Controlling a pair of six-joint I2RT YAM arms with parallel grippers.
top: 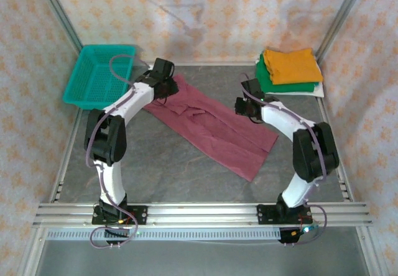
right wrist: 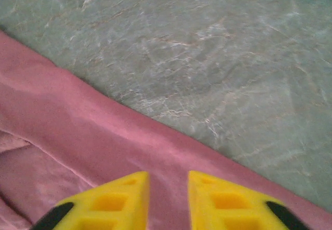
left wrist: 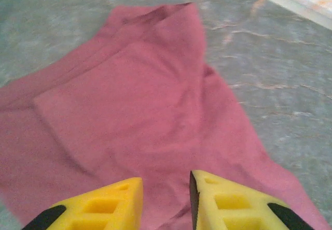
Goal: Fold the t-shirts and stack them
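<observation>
Right now your left tool [left wrist: 165, 182] is hovering low over one end of the maroon t-shirt [top: 211, 130]. Its fingers are standing only narrowly apart, with a ridge of cloth rising toward the gap. You cannot tell from here whether that cloth is actually being pinched.

Your right tool [right wrist: 168, 177] is sitting just over the shirt's long edge, where the maroon is meeting the bare grey surface [right wrist: 218, 74] ahead of it. Its jaws are likewise narrow, and a grip there is equally uncertain.

The shirt is lying flat and slantwise between the two tools, looking already doubled into a long strip. You are probably positioning both tools to refold it where it lies.

Well beyond the right tool, the orange t-shirt [top: 291, 64] is resting on the green t-shirt [top: 283, 84] and the white t-shirt [top: 319, 92], waiting for this one. The teal mesh basket [top: 99, 74] is sitting just outboard of the left tool, playing no part.
</observation>
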